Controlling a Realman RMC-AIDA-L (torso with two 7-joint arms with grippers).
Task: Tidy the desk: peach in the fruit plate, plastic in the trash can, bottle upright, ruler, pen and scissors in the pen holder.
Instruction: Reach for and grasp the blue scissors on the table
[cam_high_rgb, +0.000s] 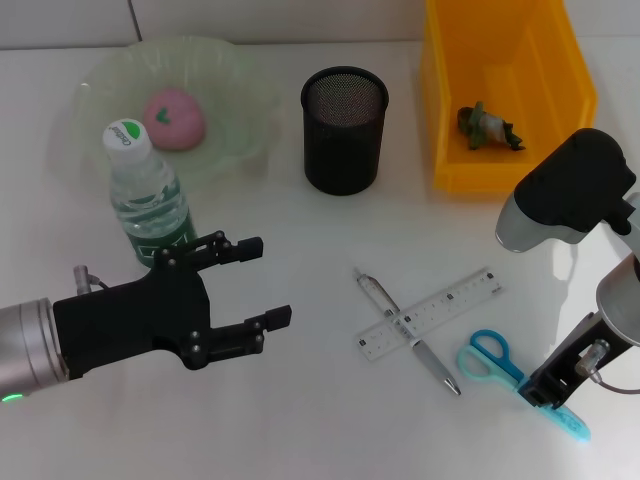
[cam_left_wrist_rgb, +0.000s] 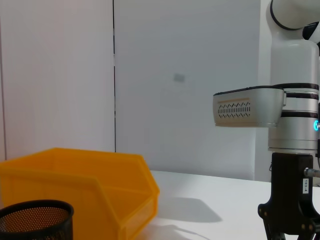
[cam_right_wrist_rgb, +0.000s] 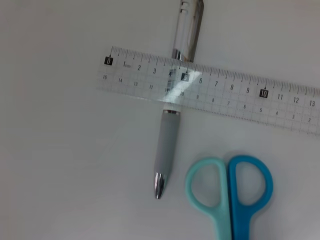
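A pink peach (cam_high_rgb: 176, 118) lies in the green fruit plate (cam_high_rgb: 240, 100). The water bottle (cam_high_rgb: 146, 192) stands upright by the plate. My left gripper (cam_high_rgb: 265, 282) is open and empty, just right of the bottle. A clear ruler (cam_high_rgb: 432, 311) lies across a pen (cam_high_rgb: 418, 345); blue scissors (cam_high_rgb: 488, 357) lie beside them. My right gripper (cam_high_rgb: 548, 388) hovers over the scissors' blades. The right wrist view shows the ruler (cam_right_wrist_rgb: 215, 92), the pen (cam_right_wrist_rgb: 167, 145) and the scissors' handles (cam_right_wrist_rgb: 230, 187). Crumpled plastic (cam_high_rgb: 486, 126) lies in the yellow bin (cam_high_rgb: 445, 150).
The black mesh pen holder (cam_high_rgb: 345, 130) stands at the back middle, between plate and bin. The left wrist view shows the bin (cam_left_wrist_rgb: 75, 185), the holder's rim (cam_left_wrist_rgb: 35, 215) and my right arm (cam_left_wrist_rgb: 292, 125).
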